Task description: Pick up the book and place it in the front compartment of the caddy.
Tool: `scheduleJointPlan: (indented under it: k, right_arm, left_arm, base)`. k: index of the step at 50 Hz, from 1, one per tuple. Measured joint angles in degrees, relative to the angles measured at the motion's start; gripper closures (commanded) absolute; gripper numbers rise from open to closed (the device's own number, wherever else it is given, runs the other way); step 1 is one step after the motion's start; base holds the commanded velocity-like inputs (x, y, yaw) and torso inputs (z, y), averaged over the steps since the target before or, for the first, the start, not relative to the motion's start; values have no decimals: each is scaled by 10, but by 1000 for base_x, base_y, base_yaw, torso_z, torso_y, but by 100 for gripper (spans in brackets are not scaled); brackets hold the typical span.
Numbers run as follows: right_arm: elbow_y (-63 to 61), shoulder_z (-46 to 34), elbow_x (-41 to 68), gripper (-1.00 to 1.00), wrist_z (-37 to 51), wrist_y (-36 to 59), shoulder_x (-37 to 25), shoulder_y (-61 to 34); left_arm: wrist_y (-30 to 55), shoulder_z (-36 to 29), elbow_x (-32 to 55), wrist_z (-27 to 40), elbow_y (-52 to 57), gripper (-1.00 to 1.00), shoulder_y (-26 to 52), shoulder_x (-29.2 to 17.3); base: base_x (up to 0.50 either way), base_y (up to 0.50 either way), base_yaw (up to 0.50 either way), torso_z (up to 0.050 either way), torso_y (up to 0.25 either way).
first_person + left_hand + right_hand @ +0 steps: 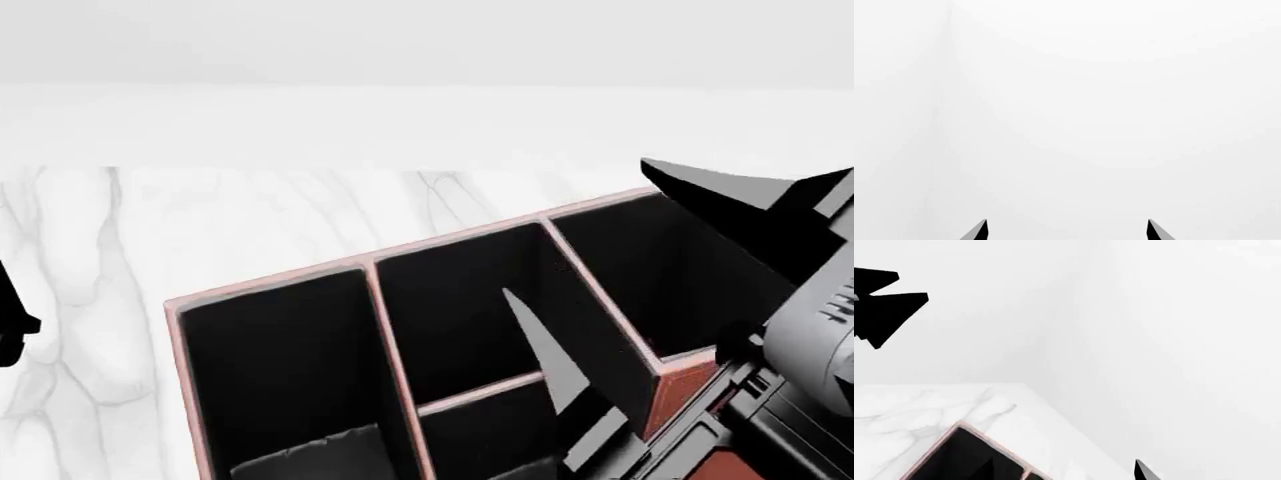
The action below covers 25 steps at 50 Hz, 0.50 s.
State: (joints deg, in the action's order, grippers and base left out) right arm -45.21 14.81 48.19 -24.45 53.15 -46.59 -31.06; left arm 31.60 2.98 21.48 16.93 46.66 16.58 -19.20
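The caddy [274,300] runs off the head view's lower edge, its near cells cut short, and the right hand [587,290] covers its right wall. In the left wrist view only two fingertips [977,231] show. The book is nowhere visible.

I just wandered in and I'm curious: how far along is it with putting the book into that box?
Hard to say: no book shows in any view. The right gripper hangs open and empty above the caddy, one finger over the front compartment. That cell's black lining could hide a black book, so placement is unconfirmed. The left gripper is open, holding nothing.
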Motion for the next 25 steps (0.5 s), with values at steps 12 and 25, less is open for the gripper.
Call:
scheduleJointPlan:
  k: [12, 25]
  right_arm:
    - [-8, 35, 62, -100, -71, 25, -58, 51]
    - [-40, 116, 148, -100, -115, 70, -113, 113]
  left_arm:
    - [0, -1, 3, 4, 0, -100, 0, -3]
    - [0, -3, 6, 8, 1, -100, 0, -5]
  base:
    - [0, 0, 0, 0, 0]
    - [0, 0, 0, 0, 0]
